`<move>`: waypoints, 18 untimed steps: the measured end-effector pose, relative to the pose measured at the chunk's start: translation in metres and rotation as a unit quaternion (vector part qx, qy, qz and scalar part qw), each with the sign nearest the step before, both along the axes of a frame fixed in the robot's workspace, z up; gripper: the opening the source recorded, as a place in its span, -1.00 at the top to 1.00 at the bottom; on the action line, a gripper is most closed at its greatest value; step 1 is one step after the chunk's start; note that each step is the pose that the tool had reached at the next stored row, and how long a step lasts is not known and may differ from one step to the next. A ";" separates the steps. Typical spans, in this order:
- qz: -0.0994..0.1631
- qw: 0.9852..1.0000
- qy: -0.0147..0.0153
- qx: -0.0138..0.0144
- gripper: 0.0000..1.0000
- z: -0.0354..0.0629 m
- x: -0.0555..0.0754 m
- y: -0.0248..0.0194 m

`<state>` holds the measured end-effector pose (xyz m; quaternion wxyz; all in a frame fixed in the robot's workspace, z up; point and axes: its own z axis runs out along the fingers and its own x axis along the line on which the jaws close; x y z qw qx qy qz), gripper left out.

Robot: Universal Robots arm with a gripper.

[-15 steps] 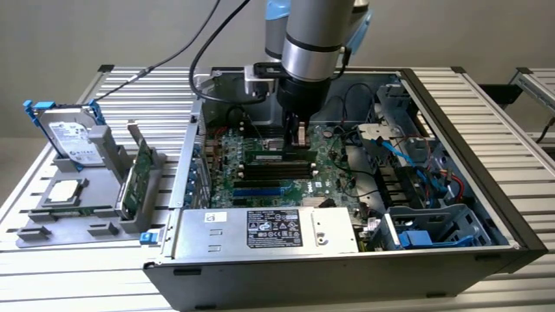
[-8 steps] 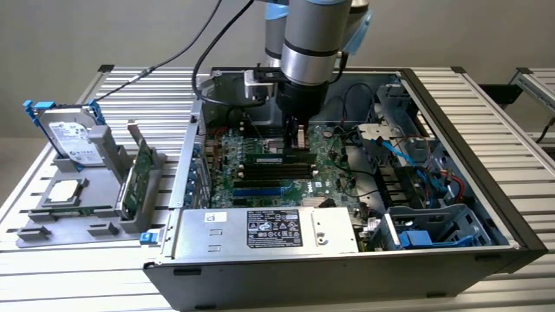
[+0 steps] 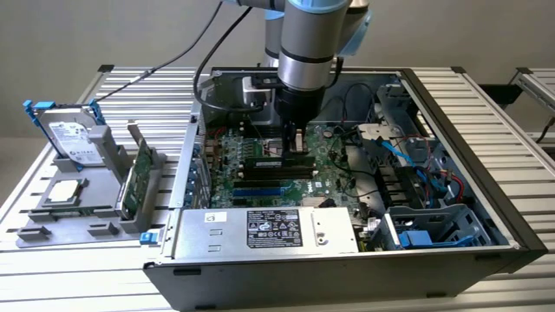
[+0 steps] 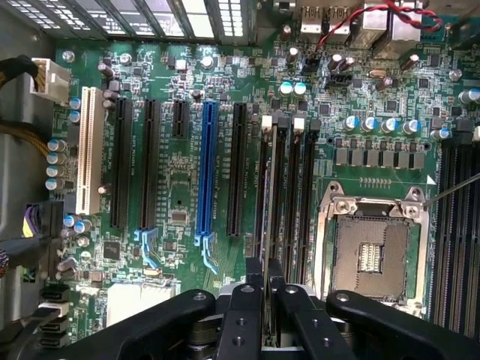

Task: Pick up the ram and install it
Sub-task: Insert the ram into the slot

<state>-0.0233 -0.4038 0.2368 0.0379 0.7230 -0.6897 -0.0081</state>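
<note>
Ram [image 4: 271, 196] on edge, thin side up, in line with black memory slots [image 4: 306, 202] on motherboard [image 4: 176, 225]; seated or just above slot, cannot tell. Slots lie between blue slot [image 4: 206, 176] and processor socket [image 4: 371, 251]. Gripper [image 4: 264, 266] clamped on ram, one finger each side. Above it, arm [image 3: 308, 45] reaches straight down into open computer case [image 3: 485, 201]. Outside case, at exterior view's left: expansion card [image 3: 139, 172] and hard drive [image 3: 74, 140] in grey holder [image 3: 52, 224].

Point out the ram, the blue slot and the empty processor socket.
ram [image 4: 270, 195], wrist view, upper edge, mid-length.
blue slot [image 4: 208, 172], wrist view, middle of its length.
processor socket [image 4: 371, 259], wrist view, centre contact area.
</note>
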 end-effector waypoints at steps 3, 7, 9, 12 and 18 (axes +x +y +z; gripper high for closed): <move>0.003 1.000 0.000 -0.001 0.72 -0.0025 0.000 0.0010; 0.008 1.000 0.000 -0.002 0.72 -0.0038 -0.001 0.0012; 0.009 1.000 0.000 -0.002 0.72 -0.0049 -0.002 0.0012; 0.010 1.000 0.000 -0.002 0.72 -0.0074 -0.002 0.0012; 0.010 1.000 0.000 -0.002 0.72 -0.0105 -0.002 0.0012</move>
